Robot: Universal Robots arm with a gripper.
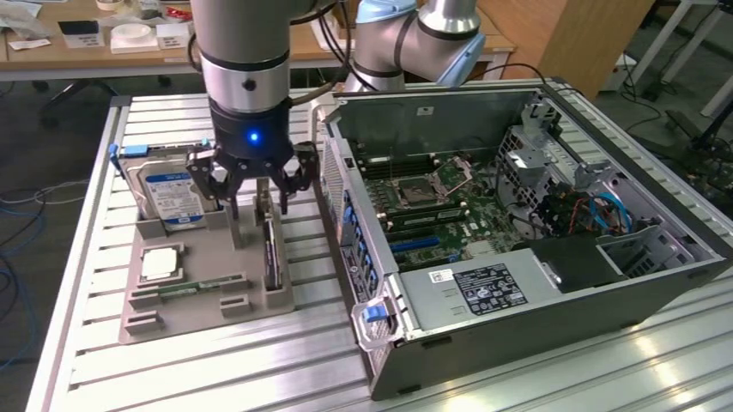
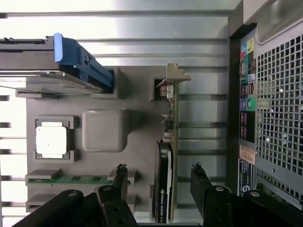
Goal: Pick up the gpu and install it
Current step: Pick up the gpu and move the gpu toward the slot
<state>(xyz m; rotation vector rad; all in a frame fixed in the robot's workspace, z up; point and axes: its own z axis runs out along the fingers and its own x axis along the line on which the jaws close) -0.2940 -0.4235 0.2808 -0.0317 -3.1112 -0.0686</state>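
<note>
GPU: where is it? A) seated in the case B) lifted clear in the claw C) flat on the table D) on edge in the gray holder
D: the gpu stands on edge in the holder, with the open claw straddling it.

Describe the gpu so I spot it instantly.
On the exterior view's left of the computer case sits a grey holder. The gpu stands on edge in its slot nearest the case, under the gripper. Only it has a black cooler.
</note>
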